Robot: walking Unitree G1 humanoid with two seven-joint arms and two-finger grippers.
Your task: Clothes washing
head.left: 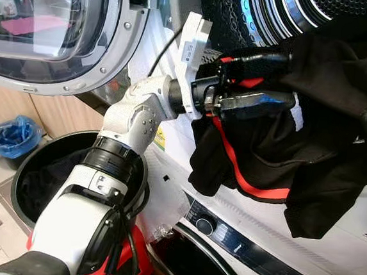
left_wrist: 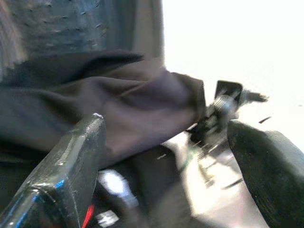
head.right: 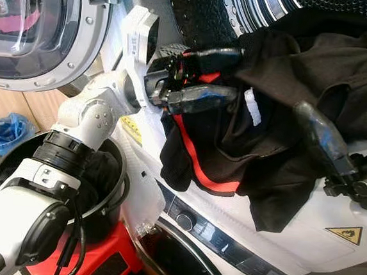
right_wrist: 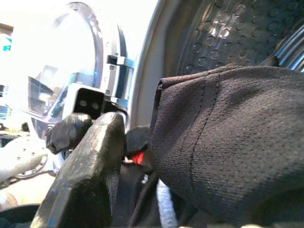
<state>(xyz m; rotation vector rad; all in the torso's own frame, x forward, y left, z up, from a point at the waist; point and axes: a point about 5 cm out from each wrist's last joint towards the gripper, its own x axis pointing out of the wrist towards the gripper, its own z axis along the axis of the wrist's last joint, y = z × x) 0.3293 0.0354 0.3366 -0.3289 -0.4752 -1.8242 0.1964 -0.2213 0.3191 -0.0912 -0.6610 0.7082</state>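
Here, two stacked front-loaders stand beside a black basket (head.left: 27,162) on the floor. The black garment (head.right: 288,121) drapes from the upper drum (head.right: 285,5) mouth, long axis downward. The left gripper (head.left: 285,79) is open at its fabric; the right gripper (head.right: 318,140) presses against it, closure indiscernible.

Home laundry corner. Evidence: two front-loading machines stacked, the upper drum (head.left: 323,14) open with its round glass door (head.left: 52,23) swung aside; the lower machine's control panel with dial (head.left: 205,225) and a yellow warning label (head.right: 345,234). Black laundry basket (head.left: 36,163) on the floor beside the machines, dark clothing inside. Black garment with red trim (head.left: 285,153) hanging from the drum mouth. Wood-panelled wall (head.left: 19,107) behind; blue plastic bag (head.left: 13,137) below it.
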